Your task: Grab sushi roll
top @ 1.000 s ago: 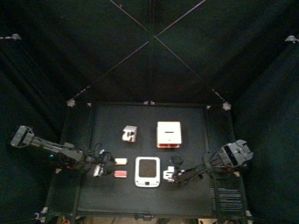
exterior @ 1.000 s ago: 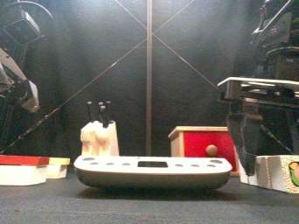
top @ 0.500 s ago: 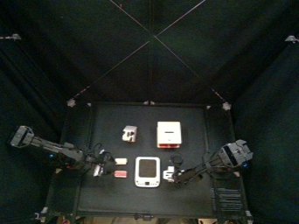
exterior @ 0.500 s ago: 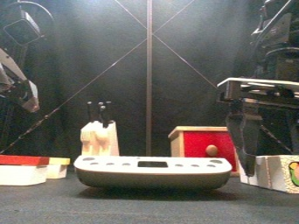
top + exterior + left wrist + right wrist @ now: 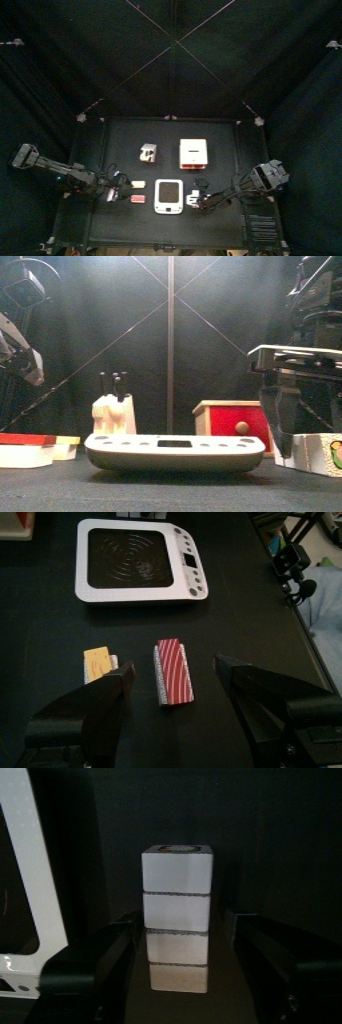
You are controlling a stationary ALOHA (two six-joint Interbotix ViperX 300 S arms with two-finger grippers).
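Right arm enters from the lower right of the top view, wrist bent downward, right gripper [image 5: 177, 958] near the lower centre-right of the table. Its jaws stand wide apart, one on each side of a gap. Left arm enters from the lower left; left gripper [image 5: 174, 677] spread apart, apparently hovering above the surface.

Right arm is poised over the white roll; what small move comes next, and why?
Probably close the jaws. In the right wrist view the right gripper is open with a jaw on either side of the sushi roll, centred, with narrow gaps. The left gripper rests open elsewhere.
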